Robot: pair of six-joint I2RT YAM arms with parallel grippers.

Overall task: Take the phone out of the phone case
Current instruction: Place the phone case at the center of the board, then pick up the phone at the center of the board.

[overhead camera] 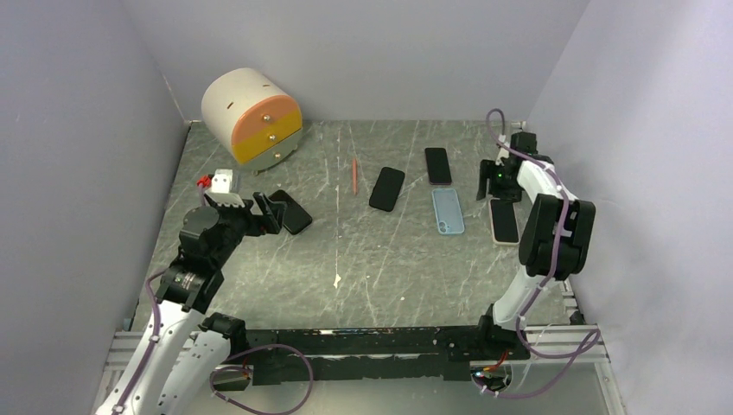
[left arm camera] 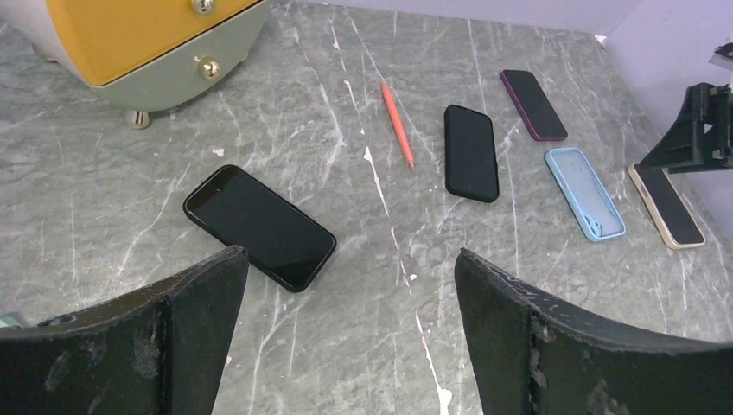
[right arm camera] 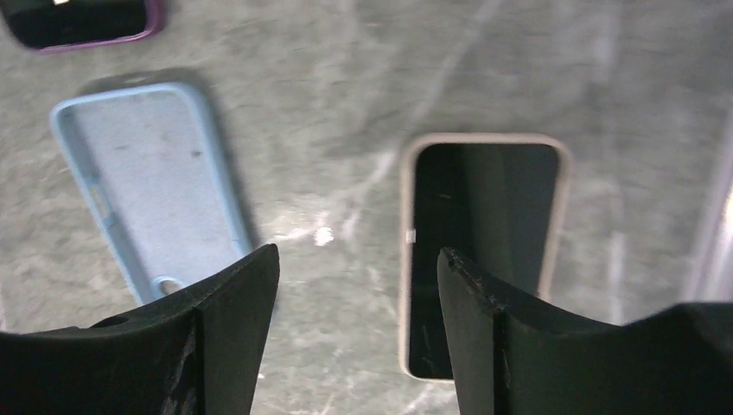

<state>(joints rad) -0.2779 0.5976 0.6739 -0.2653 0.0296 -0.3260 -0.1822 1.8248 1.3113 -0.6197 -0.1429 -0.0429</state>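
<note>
A light blue phone case (overhead camera: 448, 211) (right arm camera: 143, 181) lies empty and open side up on the marble table. Just right of it a phone with a beige rim (overhead camera: 504, 221) (right arm camera: 480, 233) lies flat, screen up. My right gripper (overhead camera: 500, 188) (right arm camera: 359, 259) hovers over the gap between them, open, with nothing between its fingers; its right finger overlaps the phone's lower right part in the right wrist view. My left gripper (overhead camera: 270, 210) (left arm camera: 350, 259) stands wide open at the left, just short of a black phone (overhead camera: 290, 212) (left arm camera: 259, 226), and holds nothing.
A second black phone (overhead camera: 386, 188) and a phone in a purple case (overhead camera: 438, 165) lie mid-table, with a red pen (overhead camera: 354, 175) to their left. A round drawer cabinet (overhead camera: 252, 118) stands at the back left. Walls close in on both sides.
</note>
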